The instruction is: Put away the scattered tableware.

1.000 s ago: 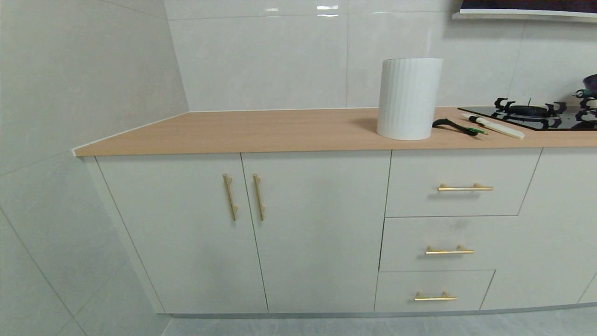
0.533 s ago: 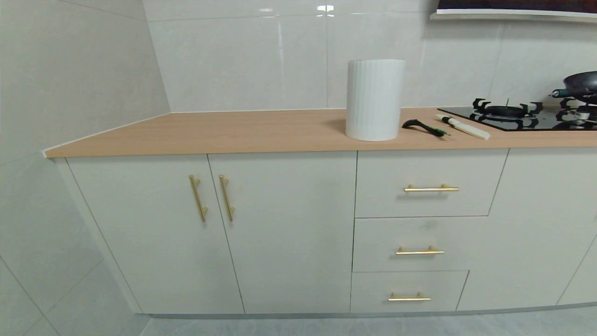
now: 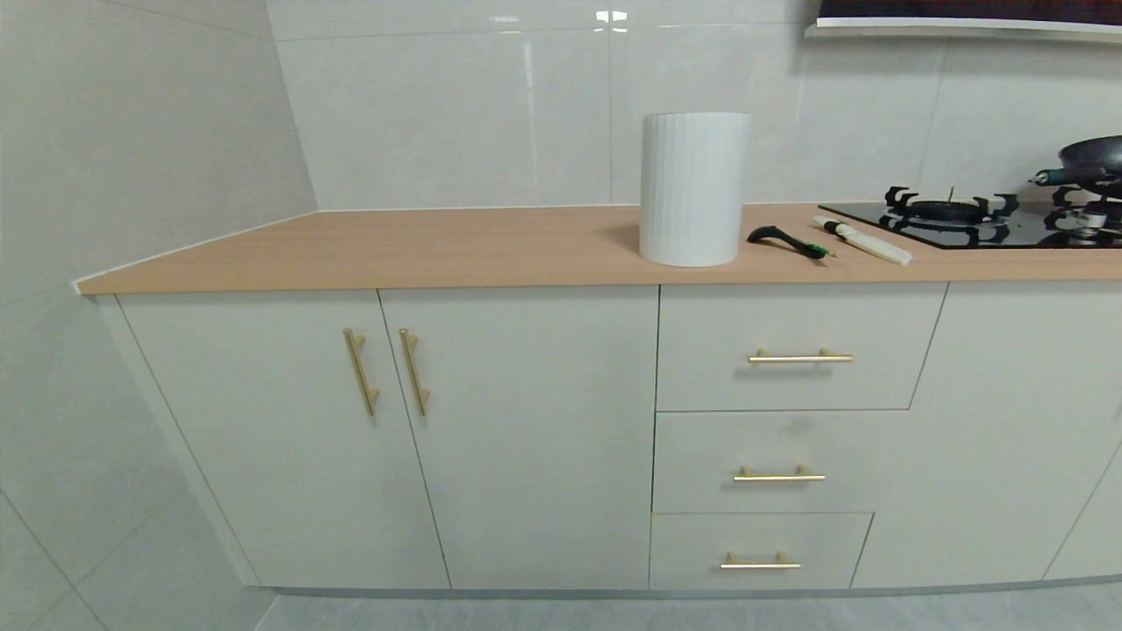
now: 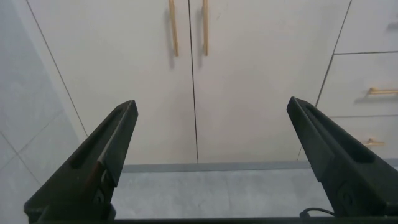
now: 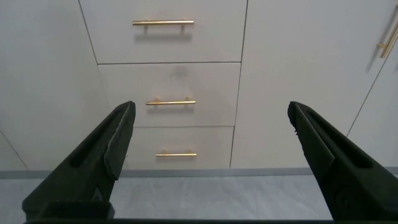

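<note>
Wood-coloured worktop (image 3: 438, 250) runs along the tiled wall, and under it, at the left, are two cupboard doors (image 3: 526, 438) with gold handles. The left gripper (image 4: 211, 109) hangs low in front of these doors, its jaws spread wide and holding nothing. More to the right, a tall white ribbed holder (image 3: 692, 188) stands upright on the worktop. Just beside it lies a black utensil (image 3: 783, 239) with a green tip, and next to that a long pale utensil (image 3: 863, 240). Both lie flat, and I cannot tell what kind they are. Below them are three drawers (image 3: 798, 350), and the right gripper (image 5: 211, 109) faces these, also wide open and empty. At the far right is a gas hob (image 3: 964, 219) with a dark pan (image 3: 1091, 158).

I judge that both utensils wait to go into the holder. Both grippers are below the worktop level, so an arm that rises too near could strike its front edge. The utensils are thin and flat, so the fingers may scrape the wood or push one toward the hob. The holder is tall, and a careless reach could tip it.
</note>
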Available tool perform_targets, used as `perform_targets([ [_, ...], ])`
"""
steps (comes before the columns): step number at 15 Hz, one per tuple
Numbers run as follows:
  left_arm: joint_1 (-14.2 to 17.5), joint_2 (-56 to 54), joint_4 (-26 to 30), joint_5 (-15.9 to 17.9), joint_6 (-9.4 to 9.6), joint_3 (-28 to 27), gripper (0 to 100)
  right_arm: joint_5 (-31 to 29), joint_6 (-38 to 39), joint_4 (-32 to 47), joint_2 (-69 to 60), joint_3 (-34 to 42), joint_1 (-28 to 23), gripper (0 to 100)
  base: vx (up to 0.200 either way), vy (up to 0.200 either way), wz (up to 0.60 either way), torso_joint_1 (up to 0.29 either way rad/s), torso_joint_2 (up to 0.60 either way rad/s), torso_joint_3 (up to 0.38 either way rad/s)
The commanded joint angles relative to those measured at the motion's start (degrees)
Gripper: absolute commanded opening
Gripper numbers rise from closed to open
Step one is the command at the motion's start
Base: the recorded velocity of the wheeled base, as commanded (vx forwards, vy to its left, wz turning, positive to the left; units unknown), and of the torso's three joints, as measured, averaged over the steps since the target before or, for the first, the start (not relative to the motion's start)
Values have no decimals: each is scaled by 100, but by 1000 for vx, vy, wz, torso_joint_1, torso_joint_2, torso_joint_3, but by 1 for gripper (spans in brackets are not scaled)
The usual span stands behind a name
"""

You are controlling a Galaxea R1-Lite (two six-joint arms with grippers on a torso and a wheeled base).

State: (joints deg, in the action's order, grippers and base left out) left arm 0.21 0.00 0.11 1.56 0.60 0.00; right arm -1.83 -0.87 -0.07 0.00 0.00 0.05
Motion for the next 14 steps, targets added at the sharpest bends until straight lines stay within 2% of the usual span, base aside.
perform_targets([
  [1, 6, 0, -2, 2, 2, 0, 100, -2, -1, -1, 9, 0, 4, 100, 200, 0, 0, 2, 12, 12],
  [5, 6, 0, -2, 2, 2, 0, 100, 7, -1, -1, 9, 0, 4, 100, 200, 0, 0, 0, 2, 2],
  [14, 6, 0, -2, 2, -7, 0, 100, -11, 43, -1, 9, 0, 4, 100, 0, 0, 0, 0, 0, 0],
])
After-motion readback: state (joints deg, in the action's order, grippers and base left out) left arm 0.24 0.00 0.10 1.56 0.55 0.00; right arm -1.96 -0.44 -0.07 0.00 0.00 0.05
